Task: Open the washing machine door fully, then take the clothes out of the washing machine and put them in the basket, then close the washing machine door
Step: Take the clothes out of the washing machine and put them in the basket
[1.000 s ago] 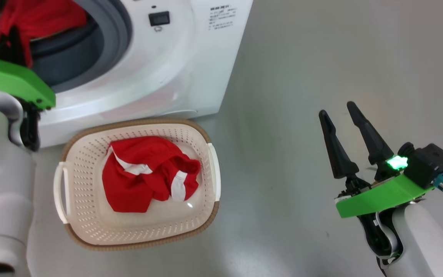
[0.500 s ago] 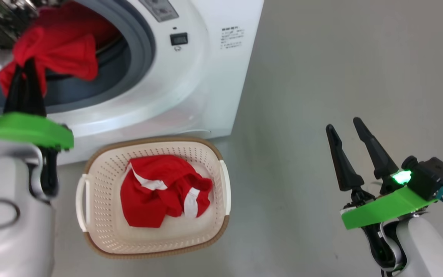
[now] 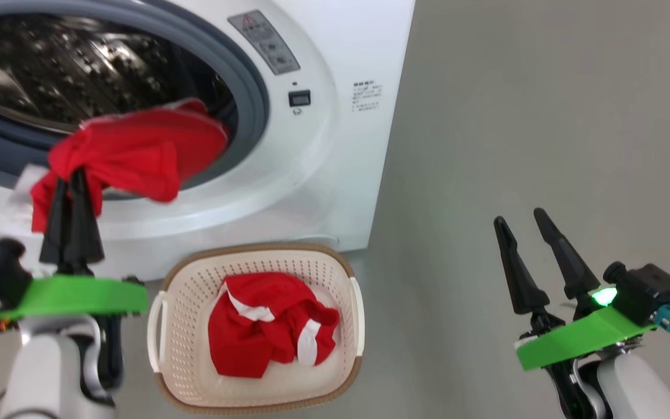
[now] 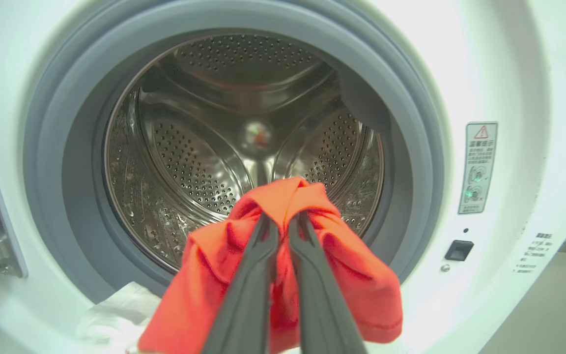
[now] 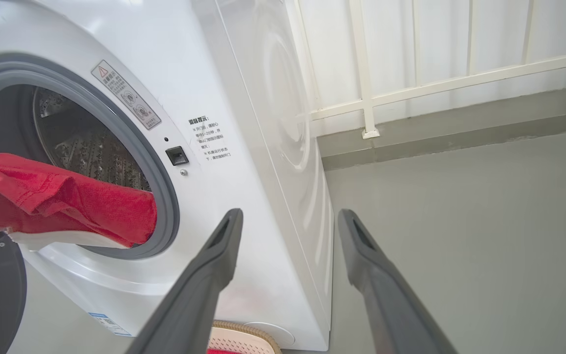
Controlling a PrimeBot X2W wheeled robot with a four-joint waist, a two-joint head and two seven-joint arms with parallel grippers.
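Red garment pinched in left pincer, seemingly outside washing machine.

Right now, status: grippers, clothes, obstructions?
Left gripper shut on red garment at washing machine mouth. Right gripper open, empty. Second garment in basket. Basket top unobstructed.

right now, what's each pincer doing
Left pincer: shut on a red garment.
Right pincer: open, empty.

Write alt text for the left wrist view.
The robot's left hand grips a red garment between two dark fingers, in front of a white washing machine. Behind it shows the perforated steel drum, ringed by grey rubber.
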